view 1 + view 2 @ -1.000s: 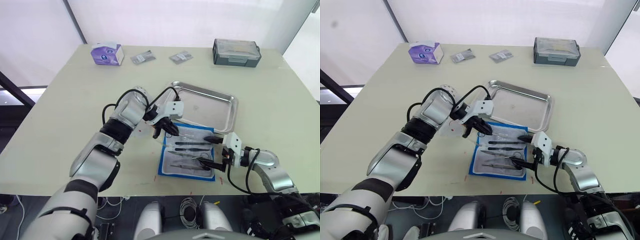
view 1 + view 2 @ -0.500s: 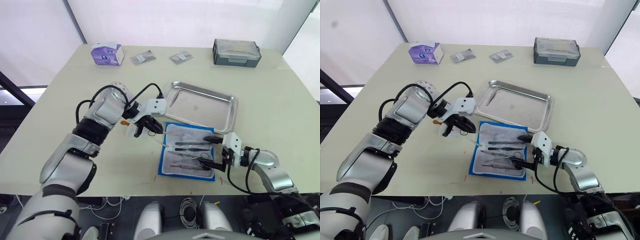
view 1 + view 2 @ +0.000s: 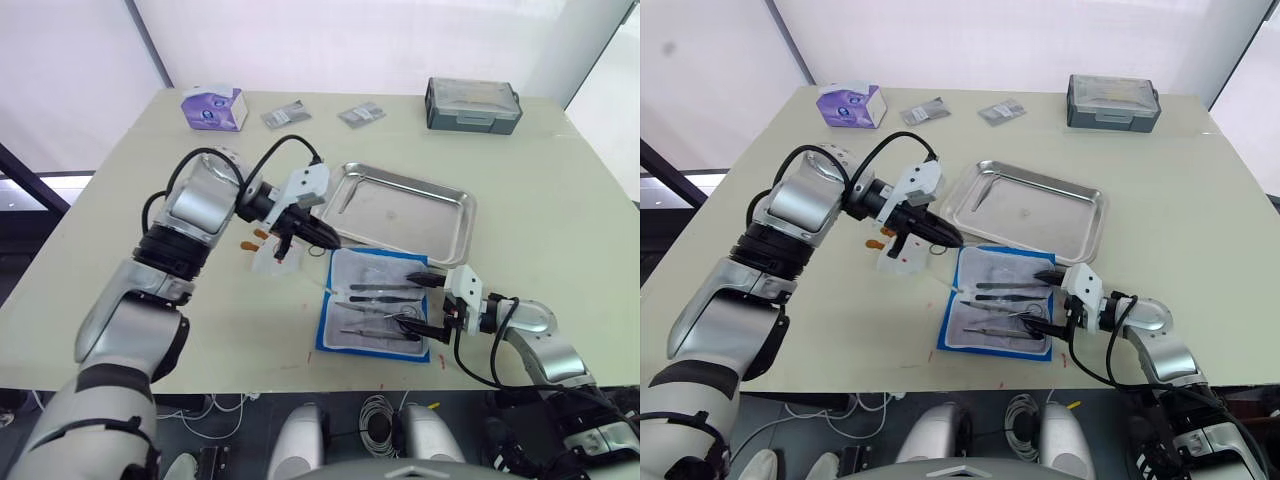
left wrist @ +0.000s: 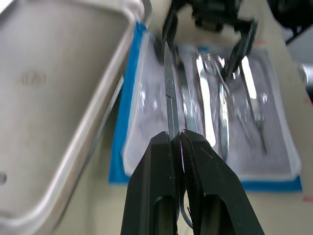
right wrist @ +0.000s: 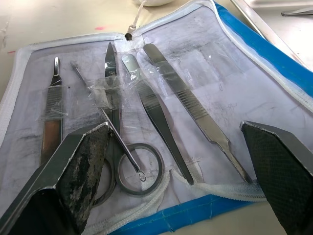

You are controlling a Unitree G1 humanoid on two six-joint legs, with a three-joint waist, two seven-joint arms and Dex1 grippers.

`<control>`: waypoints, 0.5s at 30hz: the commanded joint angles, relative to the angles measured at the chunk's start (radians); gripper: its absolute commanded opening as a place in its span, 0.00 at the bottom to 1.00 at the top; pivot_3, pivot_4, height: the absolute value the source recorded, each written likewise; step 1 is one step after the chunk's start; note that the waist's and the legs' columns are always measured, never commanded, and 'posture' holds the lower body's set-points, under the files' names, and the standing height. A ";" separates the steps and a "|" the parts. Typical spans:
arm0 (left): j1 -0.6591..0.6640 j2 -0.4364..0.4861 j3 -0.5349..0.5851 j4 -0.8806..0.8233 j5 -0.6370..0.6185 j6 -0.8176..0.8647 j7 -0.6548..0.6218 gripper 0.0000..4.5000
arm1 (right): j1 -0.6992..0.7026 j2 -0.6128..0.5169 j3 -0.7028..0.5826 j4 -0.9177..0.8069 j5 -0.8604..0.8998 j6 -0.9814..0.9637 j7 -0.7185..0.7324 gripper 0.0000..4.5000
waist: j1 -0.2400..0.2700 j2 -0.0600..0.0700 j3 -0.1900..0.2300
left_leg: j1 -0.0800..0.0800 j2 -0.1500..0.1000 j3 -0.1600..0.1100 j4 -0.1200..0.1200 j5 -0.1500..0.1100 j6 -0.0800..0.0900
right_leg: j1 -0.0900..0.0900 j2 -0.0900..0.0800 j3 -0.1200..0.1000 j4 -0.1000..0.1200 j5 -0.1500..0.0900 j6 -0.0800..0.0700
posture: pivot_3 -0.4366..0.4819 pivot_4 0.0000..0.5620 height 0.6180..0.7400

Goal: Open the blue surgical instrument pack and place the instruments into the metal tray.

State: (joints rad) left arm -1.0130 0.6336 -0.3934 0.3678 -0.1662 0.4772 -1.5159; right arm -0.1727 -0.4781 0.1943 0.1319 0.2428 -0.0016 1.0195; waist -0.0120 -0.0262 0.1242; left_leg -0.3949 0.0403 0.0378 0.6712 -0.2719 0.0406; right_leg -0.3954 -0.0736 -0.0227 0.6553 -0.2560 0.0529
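Observation:
The blue surgical instrument pack [image 3: 372,304] lies open near the table's front edge, pale lining up. Several silver instruments [image 5: 156,117] sit in its clear pockets. The metal tray [image 3: 440,228] stands just behind it, with one slim instrument [image 3: 981,196] lying at its left end. My left gripper [image 3: 318,237] hovers by the tray's front left corner, shut on a slim silver instrument [image 4: 169,98] that sticks out past its fingertips. My right gripper [image 3: 428,304] rests open at the pack's right edge, with the ring handles [image 5: 139,169] between its fingers.
A small white plastic piece [image 3: 270,258] with orange bits lies left of the pack, under my left arm. At the table's far edge stand a purple box [image 3: 214,108], two small packets [image 3: 285,115] [image 3: 361,114] and a grey lidded box [image 3: 472,104].
My left gripper left the pack's upper left corner, swung left, then rose toward the tray's front left corner with the slim instrument. My right gripper has not moved.

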 commanded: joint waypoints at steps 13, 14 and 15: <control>-0.037 -0.358 0.239 0.112 0.046 0.134 0.719 0.01 | 0.047 -0.010 0.072 0.111 -0.095 0.037 -0.017 1.00 | 0.000 0.000 0.000 | 0.000 0.000 -0.001 0.000 0.000 0.000 | 0.000 0.001 0.003 0.000 0.000 0.000 | 0.48 0.27 0.89; -0.045 -0.386 0.260 0.139 0.046 0.141 0.776 0.01 | 0.047 -0.009 0.072 0.111 -0.095 0.037 -0.017 1.00 | 0.000 0.000 0.000 | 0.000 0.000 -0.001 0.000 0.000 0.000 | 0.000 0.001 0.003 0.000 0.000 0.000 | 0.48 0.27 0.89; -0.051 -0.404 0.275 0.157 0.045 0.148 0.812 0.01 | 0.047 -0.008 0.072 0.111 -0.095 0.037 -0.018 1.00 | -0.001 0.000 0.000 | 0.001 0.000 -0.001 0.000 0.000 0.000 | 0.000 0.001 0.003 0.000 0.000 0.000 | 0.48 0.27 0.89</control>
State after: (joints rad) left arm -1.0265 0.2407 -0.1549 0.5231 -0.1202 0.6246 -0.7602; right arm -0.1744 -0.4774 0.1981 0.1361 0.2429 -0.0087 1.0178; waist -0.0127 -0.0267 0.1242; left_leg -0.3943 0.0399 0.0369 0.6711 -0.2718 0.0405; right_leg -0.3952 -0.0725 -0.0197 0.6556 -0.2559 0.0530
